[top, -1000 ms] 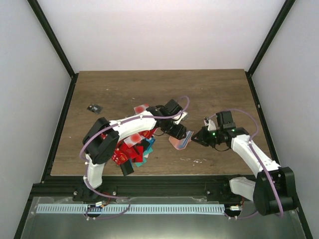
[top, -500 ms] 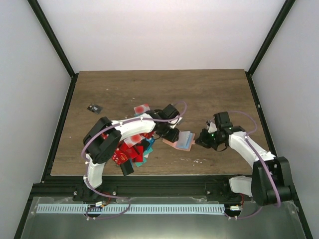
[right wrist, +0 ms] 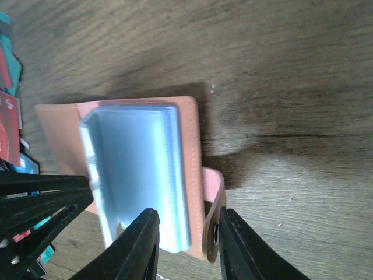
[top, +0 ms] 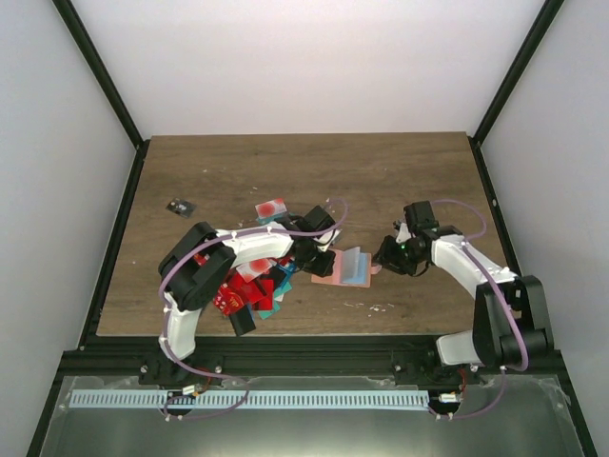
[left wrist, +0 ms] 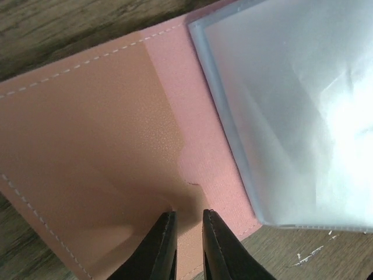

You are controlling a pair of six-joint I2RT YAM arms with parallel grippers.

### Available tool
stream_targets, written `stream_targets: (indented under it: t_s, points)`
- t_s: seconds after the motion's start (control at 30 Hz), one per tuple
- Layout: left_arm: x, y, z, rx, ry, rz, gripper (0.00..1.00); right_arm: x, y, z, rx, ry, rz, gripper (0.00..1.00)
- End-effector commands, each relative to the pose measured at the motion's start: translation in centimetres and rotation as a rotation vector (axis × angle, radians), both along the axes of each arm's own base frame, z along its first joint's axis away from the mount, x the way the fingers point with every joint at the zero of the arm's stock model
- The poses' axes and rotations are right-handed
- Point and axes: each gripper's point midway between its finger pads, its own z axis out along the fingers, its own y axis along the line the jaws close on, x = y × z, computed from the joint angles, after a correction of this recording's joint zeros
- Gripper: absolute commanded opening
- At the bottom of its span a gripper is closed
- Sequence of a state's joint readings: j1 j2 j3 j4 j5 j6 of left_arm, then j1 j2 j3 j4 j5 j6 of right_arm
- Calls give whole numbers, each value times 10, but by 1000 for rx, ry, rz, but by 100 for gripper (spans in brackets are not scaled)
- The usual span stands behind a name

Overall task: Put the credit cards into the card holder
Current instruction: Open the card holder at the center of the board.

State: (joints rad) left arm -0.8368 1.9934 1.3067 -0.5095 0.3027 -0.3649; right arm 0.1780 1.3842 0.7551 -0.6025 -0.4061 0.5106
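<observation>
The card holder [top: 344, 268] lies open on the table, salmon-pink with a stack of pale blue clear sleeves on top. My left gripper [top: 320, 257] is at its left cover; in the left wrist view [left wrist: 187, 217] the jaws are almost closed with the pink cover [left wrist: 105, 128] between them. My right gripper [top: 384, 255] is open at the holder's right edge. In the right wrist view [right wrist: 186, 236] its fingers straddle the sleeves [right wrist: 137, 175] and the snap tab [right wrist: 213, 230]. The credit cards [top: 249, 284], red, teal and black, lie piled left of the holder.
A white card with a red spot [top: 270, 208] lies behind the pile. A small dark object [top: 178, 206] sits at the far left of the table. The left arm's white links arch over the card pile. Red and teal card edges [right wrist: 7, 116] show at the right wrist view's left border.
The card holder was held tilted between the two grippers and now lies open on the table. The right gripper moved down at its right edge. The left gripper drew back left.
</observation>
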Motion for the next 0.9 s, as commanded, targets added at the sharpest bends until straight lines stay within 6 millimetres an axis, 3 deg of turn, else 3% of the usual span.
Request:
stream_targets:
  t_s: [0.0, 0.23, 0.43, 0.6, 0.87]
  points:
    - [-8, 1, -14, -4, 56, 13, 14, 3, 1, 21, 16, -61, 25, 32]
    - [-9, -1, -14, -33, 77, 24, 9, -3, 1, 34, 17, -85, 34, 41]
    - [-9, -2, -14, -36, 80, 29, 8, 1, 20, 50, 130, -155, 101, 40]
    - [-11, 0, -15, -33, 84, 25, 8, 4, 32, 36, 199, -115, 109, 31]
    - [-10, -2, -14, -46, 84, 25, 8, 8, 53, 22, 271, -77, 162, 31]
